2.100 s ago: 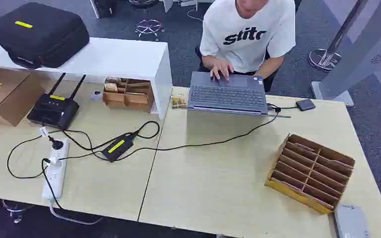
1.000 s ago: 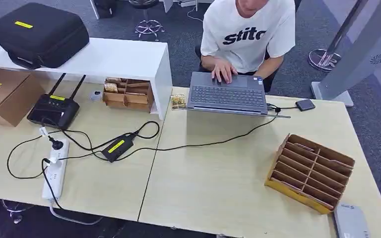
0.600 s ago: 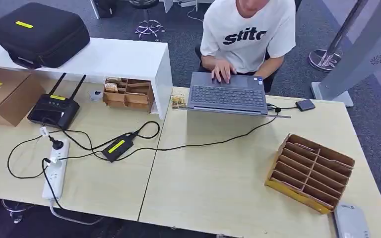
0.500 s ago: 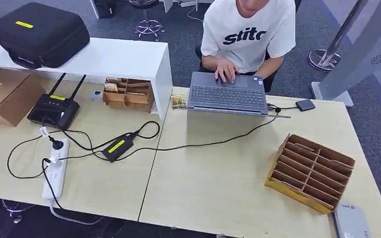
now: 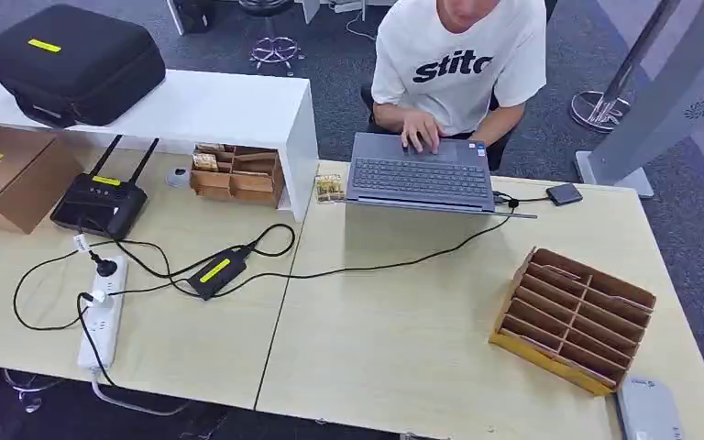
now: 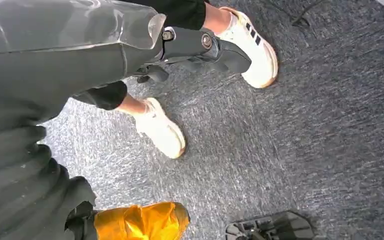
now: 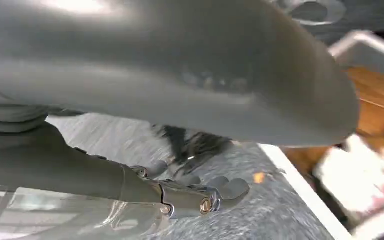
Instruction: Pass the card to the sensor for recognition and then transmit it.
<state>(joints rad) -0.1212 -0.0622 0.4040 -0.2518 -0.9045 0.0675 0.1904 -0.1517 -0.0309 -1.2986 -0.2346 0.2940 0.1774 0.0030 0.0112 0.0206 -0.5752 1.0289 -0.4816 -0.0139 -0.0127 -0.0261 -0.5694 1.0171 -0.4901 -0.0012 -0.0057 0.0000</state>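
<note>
While hanging low, left hand (image 6: 180, 45) over grey carpet (image 6: 290, 140), near a person's white shoes (image 6: 162, 132); fingers loosely apart, nothing held. Right hand (image 7: 180, 192) low too, view blurred; fingers stretched out, nothing visibly in them. Card itself too small to make out. Pale grey sensor (image 5: 646, 410) at near right corner of table (image 5: 403, 348), just beside slotted wooden holder (image 5: 573, 316), close to right edge. Broad bare tabletop between black cable (image 5: 394, 266) and near edge. Laptop (image 5: 420, 174) at far edge, person's hand (image 5: 419, 137) on it.
</note>
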